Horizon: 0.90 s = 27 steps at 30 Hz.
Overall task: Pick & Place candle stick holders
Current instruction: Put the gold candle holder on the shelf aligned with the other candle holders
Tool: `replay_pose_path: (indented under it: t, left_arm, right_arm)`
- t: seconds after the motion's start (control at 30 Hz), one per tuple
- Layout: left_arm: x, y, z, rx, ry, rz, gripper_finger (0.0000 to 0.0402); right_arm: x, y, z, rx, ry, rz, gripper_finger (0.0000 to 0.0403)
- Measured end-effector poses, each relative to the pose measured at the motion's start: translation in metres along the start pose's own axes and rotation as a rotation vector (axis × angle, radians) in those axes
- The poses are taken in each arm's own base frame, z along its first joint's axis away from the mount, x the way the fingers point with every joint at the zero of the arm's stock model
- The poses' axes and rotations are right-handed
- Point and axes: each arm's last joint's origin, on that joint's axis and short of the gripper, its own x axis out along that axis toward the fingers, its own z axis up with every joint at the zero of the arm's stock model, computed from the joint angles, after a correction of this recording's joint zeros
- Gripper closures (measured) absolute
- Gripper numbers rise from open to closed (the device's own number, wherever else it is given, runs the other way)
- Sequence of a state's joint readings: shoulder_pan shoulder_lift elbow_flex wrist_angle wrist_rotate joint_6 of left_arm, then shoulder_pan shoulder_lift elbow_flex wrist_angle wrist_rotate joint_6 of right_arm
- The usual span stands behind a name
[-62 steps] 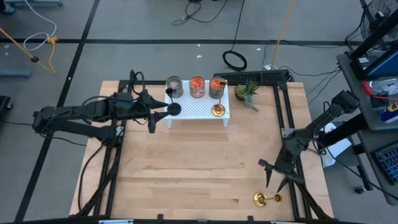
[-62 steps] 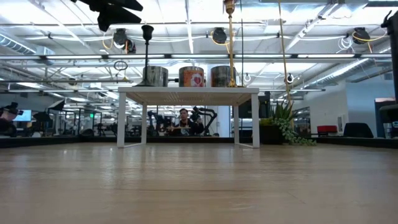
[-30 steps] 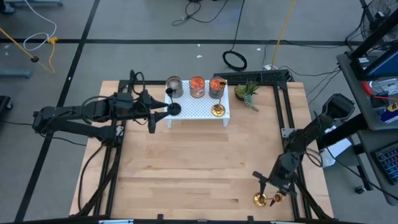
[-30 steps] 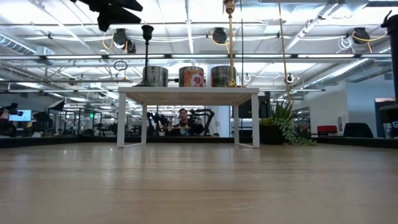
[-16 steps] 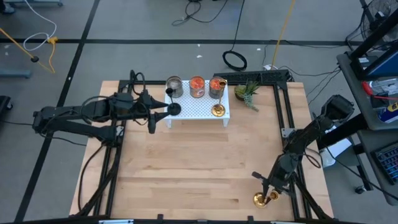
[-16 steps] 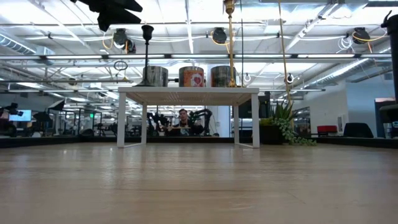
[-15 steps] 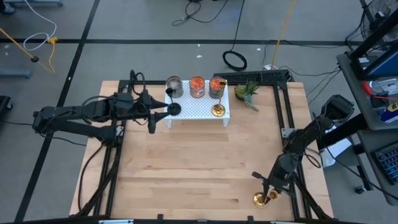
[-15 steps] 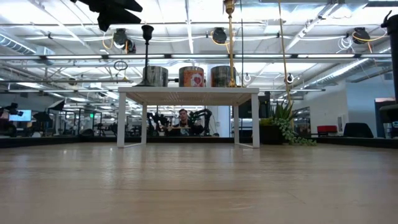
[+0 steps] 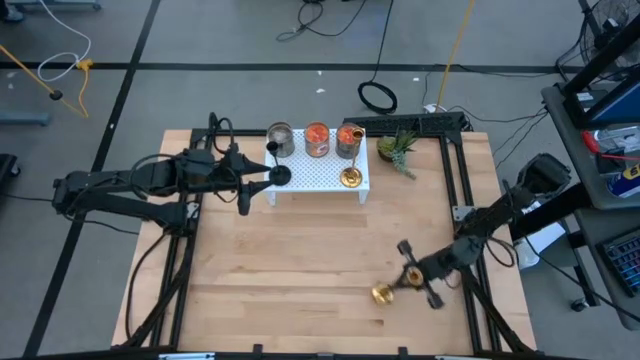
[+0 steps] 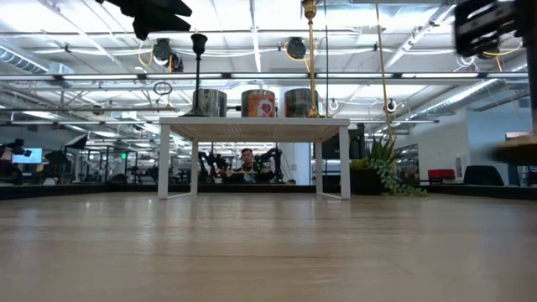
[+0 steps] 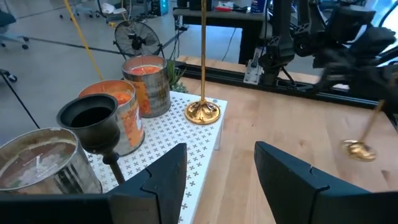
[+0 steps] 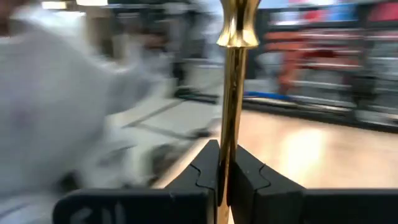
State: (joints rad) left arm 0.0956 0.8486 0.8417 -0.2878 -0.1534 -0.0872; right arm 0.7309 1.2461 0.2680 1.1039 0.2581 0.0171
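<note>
Bright overhead ceiling lighting, soft shadows; right wrist view's background smeared with motion blur.

The perforated stand (image 9: pixel 318 172) sits at the far middle of the table (image 9: pixel 300 270). On it, three cups stand in a row along the far edge: the left cup (image 9: pixel 281 139), the middle cup (image 9: pixel 317 138) and the right cup (image 9: pixel 347 140). A stemmed holder (image 9: pixel 350 177) stands on the stand's near right corner, in front of the right cup. A second stemmed holder (image 9: pixel 282 175) stands at the stand's near left corner. The left gripper (image 9: pixel 247 183) lies just left of the stand, beside that holder. The potted plant (image 9: pixel 397 149) stands on the table right of the stand. The right gripper (image 9: pixel 412 277) is over the table's near right area, clamped on the stem of a third stemmed holder (image 9: pixel 384 293), whose base end points toward the table's middle.
</note>
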Motion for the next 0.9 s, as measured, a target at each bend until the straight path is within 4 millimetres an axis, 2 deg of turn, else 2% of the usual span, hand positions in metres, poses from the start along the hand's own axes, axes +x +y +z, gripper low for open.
replay_pose_path:
  t: [0.13,0.23,0.6,0.73,0.9]
  left_arm:
    - [0.0,0.0,0.0,-0.01,0.0,0.0,0.0206]
    - [0.0,0.0,0.0,-0.019,0.0,0.0,0.0206]
    - [0.0,0.0,-0.004,0.031,0.041,0.004,0.0206]
    - [0.0,0.001,-0.007,0.038,0.074,0.007,0.0206]
    - [0.0,0.001,-0.009,0.04,0.093,0.01,0.0206]
  right_arm:
    - [0.003,-0.023,0.003,0.041,-0.035,-0.267,0.0397]
    - [0.013,-0.04,0.014,0.051,-0.064,-0.356,0.0397]
    - [0.085,-0.112,0.076,-0.076,-0.056,-0.576,0.0397]
    - [0.105,-0.135,0.086,-0.094,-0.053,-0.538,0.0397]
    - [0.121,-0.158,0.099,-0.152,-0.039,-0.606,0.0397]
